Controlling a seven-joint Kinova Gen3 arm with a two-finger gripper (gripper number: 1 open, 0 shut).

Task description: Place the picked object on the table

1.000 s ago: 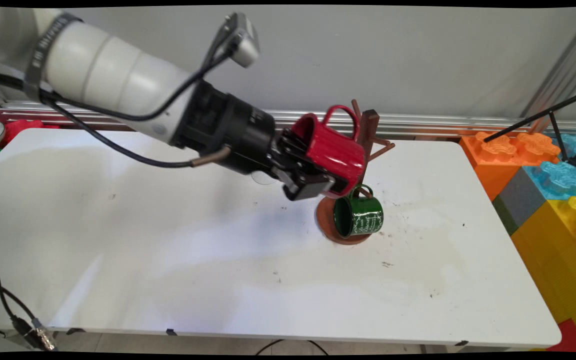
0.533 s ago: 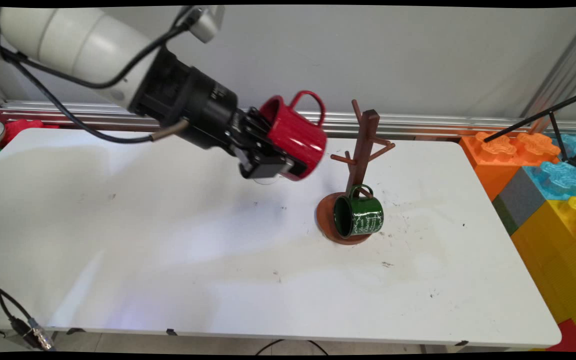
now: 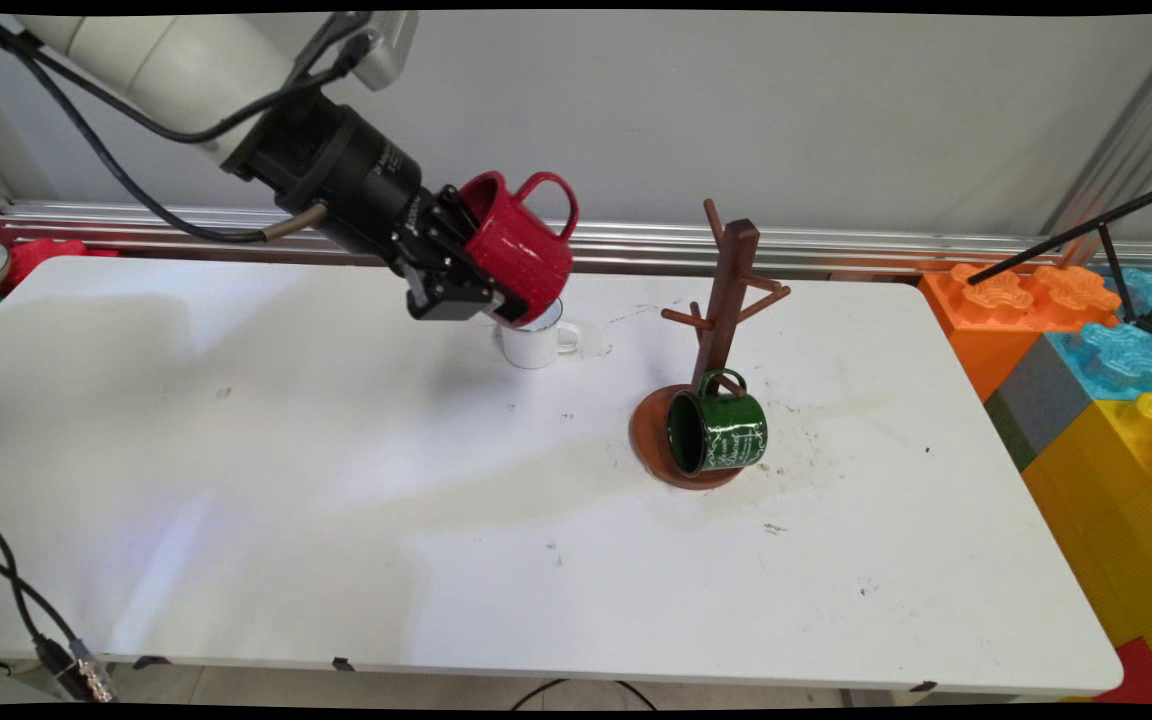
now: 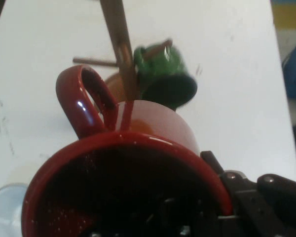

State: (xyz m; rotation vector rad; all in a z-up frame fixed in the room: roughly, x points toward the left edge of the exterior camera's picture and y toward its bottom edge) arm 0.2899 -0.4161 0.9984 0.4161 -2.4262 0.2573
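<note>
The gripper pinches the red mug's wall, holding it tilted in the air above the white mug; the green mug hangs on the wooden mug tree, its upper pegs bare.

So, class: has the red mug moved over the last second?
Yes. The hand, shut on the red mug, has carried it left, away from the mug tree; it now hangs over the white mug.
</note>
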